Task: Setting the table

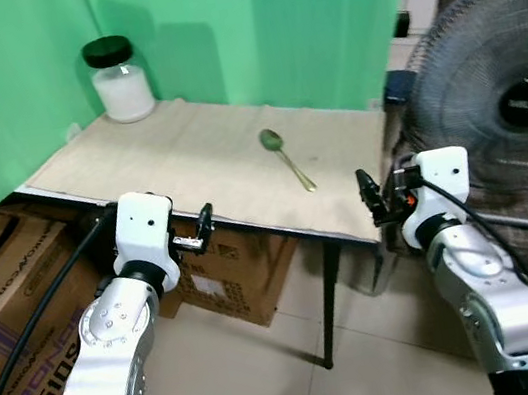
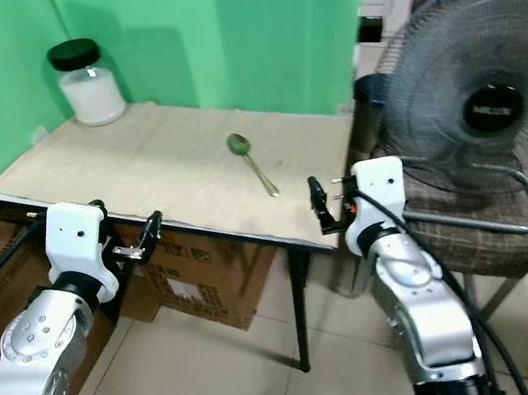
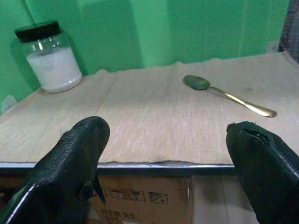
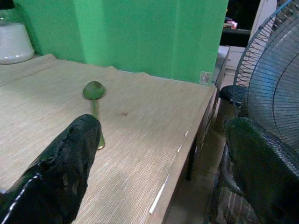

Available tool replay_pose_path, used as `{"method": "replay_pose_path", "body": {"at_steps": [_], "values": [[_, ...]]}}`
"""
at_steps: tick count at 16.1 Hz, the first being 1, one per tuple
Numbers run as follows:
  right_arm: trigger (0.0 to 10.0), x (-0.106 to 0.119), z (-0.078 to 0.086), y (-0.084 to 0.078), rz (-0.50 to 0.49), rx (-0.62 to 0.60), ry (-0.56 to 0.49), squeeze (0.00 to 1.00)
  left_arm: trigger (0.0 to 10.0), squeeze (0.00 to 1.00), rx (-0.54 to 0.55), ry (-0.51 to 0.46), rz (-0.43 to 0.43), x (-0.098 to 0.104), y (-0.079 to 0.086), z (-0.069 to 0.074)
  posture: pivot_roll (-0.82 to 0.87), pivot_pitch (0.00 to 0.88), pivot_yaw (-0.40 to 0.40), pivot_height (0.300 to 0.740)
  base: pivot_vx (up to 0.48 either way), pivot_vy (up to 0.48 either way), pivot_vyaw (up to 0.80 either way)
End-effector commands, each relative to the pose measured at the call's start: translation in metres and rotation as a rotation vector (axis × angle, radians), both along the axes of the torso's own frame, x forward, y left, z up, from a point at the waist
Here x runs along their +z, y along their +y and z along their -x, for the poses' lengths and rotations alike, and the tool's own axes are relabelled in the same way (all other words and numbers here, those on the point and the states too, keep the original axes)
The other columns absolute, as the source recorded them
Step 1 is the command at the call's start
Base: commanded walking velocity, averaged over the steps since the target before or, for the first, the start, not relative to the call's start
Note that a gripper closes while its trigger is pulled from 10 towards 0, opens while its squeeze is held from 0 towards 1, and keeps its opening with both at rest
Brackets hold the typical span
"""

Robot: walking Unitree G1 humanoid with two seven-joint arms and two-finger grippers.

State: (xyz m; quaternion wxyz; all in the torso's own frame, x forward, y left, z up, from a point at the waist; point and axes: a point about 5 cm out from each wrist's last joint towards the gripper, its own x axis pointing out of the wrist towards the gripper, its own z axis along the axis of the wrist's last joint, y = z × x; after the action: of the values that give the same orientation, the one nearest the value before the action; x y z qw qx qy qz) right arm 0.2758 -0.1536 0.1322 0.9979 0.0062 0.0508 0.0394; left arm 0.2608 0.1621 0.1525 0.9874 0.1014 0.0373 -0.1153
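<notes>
Progress: barely begun — spoon [image 1: 286,159] lay alone mid-frame on your counter [image 1: 187,160], jar [image 1: 119,79] upper left | left gripper [image 1: 202,230] and right gripper [image 1: 369,198] both spread, empty, at the near edge — everything else left.

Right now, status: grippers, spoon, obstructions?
Left gripper and right gripper open, empty, at table front edge. Spoon flat on tabletop, untouched. Jar in far corner, nothing blocking.
</notes>
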Motion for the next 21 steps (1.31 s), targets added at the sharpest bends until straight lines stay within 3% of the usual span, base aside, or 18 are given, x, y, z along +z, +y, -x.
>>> {"method": "replay_pose_path", "body": {"at_steps": [1, 6, 10, 21], "values": [[10.0, 0.004, 0.001, 0.003, -0.007, 0.008, -0.022, 1.0, 10.0, 0.0, 0.002, -0.002, 0.005, -0.001, 0.005, 0.001, 0.15, 0.0, 0.004, 0.74, 0.0, 0.0, 0.0], [10.0, 0.006, -0.002, 0.011, 0.01, 0.056, -0.037, 1.0, 10.0, 0.0, -0.001, -0.016, -0.009, 0.0, 0.009, 0.002, 0.17, 0.0, -0.011, 0.74, 0.307, 0.0, 0.0], [10.0, 0.006, -0.005, 0.013, 0.015, 0.058, -0.032, 1.0, 10.0, 0.0, -0.007, -0.03, -0.01, 0.002, 0.008, 0.003, 0.17, 0.0, -0.013, 0.74, 0.391, 0.0, 0.74], [10.0, 0.008, -0.011, 0.022, 0.006, 0.135, -0.024, 1.0, 10.0, 0.0, -0.025, -0.022, -0.029, 0.0, 0.008, 0.006, 0.18, 0.0, -0.029, 0.74, 0.389, 0.0, 0.0]]}}
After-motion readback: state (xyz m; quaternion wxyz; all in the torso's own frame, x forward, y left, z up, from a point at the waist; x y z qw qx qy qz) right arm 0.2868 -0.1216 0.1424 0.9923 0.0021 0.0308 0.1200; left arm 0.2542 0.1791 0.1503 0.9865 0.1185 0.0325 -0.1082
